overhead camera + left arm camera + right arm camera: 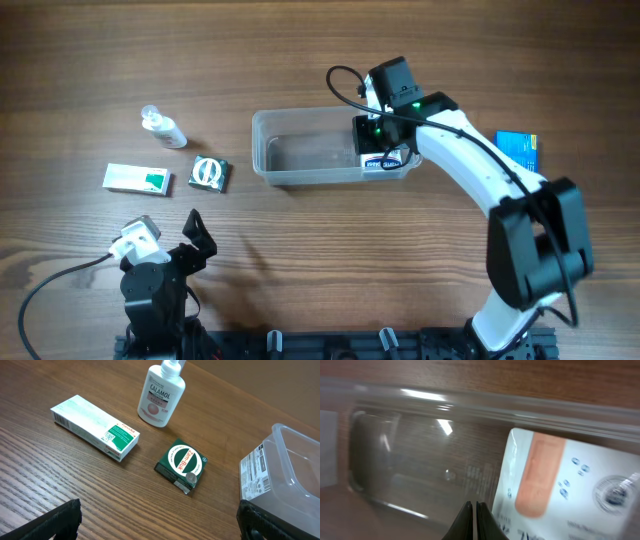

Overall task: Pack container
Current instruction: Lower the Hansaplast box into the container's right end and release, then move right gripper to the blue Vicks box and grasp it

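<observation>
Clearance matters: right jaws, closed and empty, sit inside the container mid-worktop, beside the plaster box at its 3 o'clock end, so lift straight up. Left jaws gape at 7 o'clock.

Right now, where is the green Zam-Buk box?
In the overhead view the Zam-Buk box lies left of the container, between it and the white-and-green carton, just below the lotion bottle.

The container, a clear, shallow rectangular plastic tub with rounded corners and a rim, sits upright and lidless near the middle of the wooden table, with a small white box lying in its right end.
</observation>
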Robot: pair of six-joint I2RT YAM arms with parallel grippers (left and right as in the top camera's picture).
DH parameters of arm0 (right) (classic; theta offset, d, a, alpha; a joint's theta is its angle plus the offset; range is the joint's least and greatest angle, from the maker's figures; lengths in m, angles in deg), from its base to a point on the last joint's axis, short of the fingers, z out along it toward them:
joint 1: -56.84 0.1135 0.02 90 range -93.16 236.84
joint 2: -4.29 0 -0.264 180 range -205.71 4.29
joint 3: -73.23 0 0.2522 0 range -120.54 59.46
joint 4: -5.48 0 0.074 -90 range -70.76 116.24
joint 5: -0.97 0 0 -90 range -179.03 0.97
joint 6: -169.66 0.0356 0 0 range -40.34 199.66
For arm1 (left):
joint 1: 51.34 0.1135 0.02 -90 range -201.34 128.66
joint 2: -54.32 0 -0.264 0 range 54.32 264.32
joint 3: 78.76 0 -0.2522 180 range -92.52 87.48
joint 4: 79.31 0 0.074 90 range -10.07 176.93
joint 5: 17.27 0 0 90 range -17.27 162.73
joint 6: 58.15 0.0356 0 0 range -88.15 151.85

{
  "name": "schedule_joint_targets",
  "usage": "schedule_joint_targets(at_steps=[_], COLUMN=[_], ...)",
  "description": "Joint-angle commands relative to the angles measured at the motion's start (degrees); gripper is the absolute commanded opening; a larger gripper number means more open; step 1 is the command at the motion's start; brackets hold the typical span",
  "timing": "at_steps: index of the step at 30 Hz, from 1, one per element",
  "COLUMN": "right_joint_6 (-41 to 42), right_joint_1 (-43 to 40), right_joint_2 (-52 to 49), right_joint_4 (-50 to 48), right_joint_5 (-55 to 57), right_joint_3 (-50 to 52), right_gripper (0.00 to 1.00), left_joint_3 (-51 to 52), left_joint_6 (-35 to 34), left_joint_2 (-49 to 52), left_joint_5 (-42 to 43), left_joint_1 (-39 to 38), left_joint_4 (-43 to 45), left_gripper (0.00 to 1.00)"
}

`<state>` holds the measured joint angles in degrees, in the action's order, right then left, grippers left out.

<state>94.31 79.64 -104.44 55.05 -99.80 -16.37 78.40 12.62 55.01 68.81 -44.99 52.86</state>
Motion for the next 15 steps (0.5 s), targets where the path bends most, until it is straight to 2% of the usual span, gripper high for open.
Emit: schedule_joint_targets(at_steps=[1,9,15], right_joint_6=[-0.6,-1.3,-3.4], right_joint_1=[0.3,0.3,0.2], right_joint_2=[-4.6,-3.7,3.1], right_joint_4=[-0.8,-0.6,0.0], right_joint_5=[-1.7,1.0,0.5], right_joint_3=[-0.2,-0.2,-0.3], right_gripper=[0.04,0.04,0.04], left_joint_3=[0.2,0.2,0.2], left_joint_6=[0.3,0.3,0.3], left_joint_2=[-0.5,-0.5,-0.5], left_joint_5=[0.3,0.3,0.3], left_joint_1=[0.3,0.3,0.3], left_joint_4=[0.2,0.2,0.2], left_gripper=[1.0,1.0,1.0])
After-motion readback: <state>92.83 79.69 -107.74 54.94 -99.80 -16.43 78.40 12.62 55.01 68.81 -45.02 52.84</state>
